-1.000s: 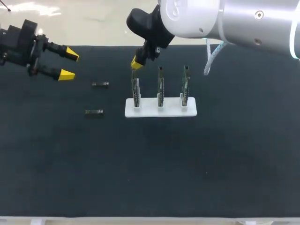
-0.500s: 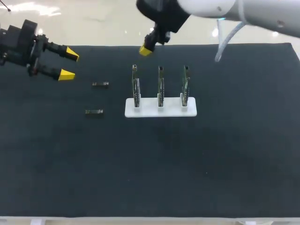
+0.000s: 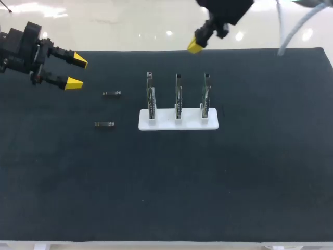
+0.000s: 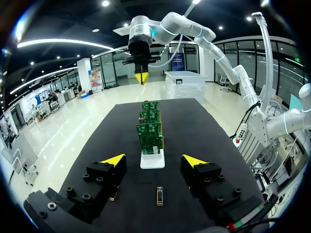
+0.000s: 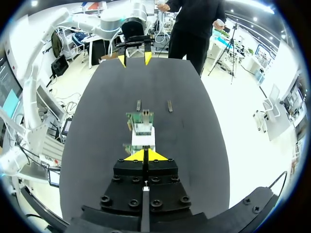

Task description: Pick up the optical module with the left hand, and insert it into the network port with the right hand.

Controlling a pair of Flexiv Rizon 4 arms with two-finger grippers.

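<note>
Left fingers [image 4: 112, 160] apart; optical module [image 4: 158, 195] lies on the mat, beyond and well below them, untouched.

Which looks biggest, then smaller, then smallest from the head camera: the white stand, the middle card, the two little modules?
1. white stand
2. middle card
3. far module and near module: they look alike, so I won't rank them.

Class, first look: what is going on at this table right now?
Nothing is held yet. The left gripper hangs open at the left edge of the black mat, near two optical modules lying flat. The right gripper, shut and seemingly empty, is above the far edge, behind the white stand holding three upright circuit boards.
</note>
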